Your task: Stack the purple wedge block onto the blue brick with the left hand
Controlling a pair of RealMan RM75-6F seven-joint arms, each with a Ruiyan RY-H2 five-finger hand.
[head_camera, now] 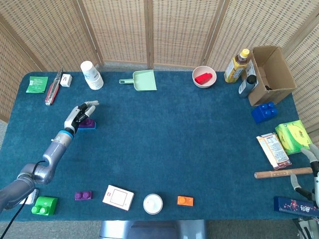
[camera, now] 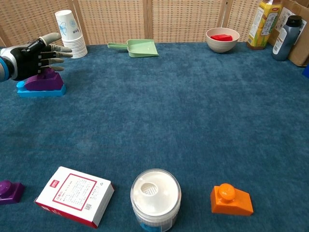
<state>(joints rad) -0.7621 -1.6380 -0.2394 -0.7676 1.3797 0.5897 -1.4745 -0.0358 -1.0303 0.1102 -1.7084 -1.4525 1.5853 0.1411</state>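
Purple wedge block [camera: 42,80] seated on blue brick [camera: 41,91]; left hand [camera: 33,56] above, fingers [camera: 59,48] released, stacking apparently complete, withdrawal outstanding.

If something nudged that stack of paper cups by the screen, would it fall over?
Probably, fairly easily. The stack of paper cups stands tall on a narrow base and leans slightly, so it looks tippy. Being paper, it is likely light and would slide or topple, then roll.

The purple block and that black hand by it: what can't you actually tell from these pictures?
- Chest view: whether the left hand touches the purple wedge block; its fingers cover the top.
- Head view: the blue brick is mostly hidden under wedge and hand.
- Right hand: cut off by the head view's edge; its grip is unreadable.
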